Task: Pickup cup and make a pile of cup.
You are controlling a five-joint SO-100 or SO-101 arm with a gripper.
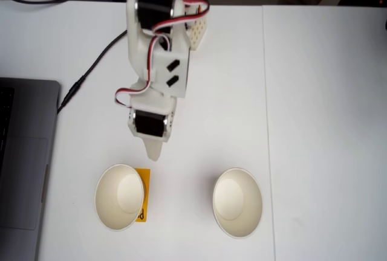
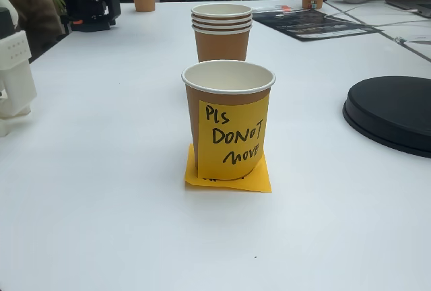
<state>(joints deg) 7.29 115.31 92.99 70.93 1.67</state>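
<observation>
1. The white table (image 1: 320, 122) carried everything, and the tool hung above it.
2. A grey laptop (image 1: 24, 158) lay well to the left of the tool in a fixed view.
3. The white arm (image 1: 158, 61) reached down the picture from the top edge, red and white wires looping along it.
4. The tool (image 1: 155, 150) pointed towards the cups with nothing in it; whether its jaws were parted or closed could not be told.
5. The cup (image 1: 120, 196) stood upright just below and left of the tool tip, apart from it, with a yellow strip at its right side.
6. A stack of plain paper cups (image 1: 237, 202) stood upright below and right of the tool, well apart from the first cup.
</observation>
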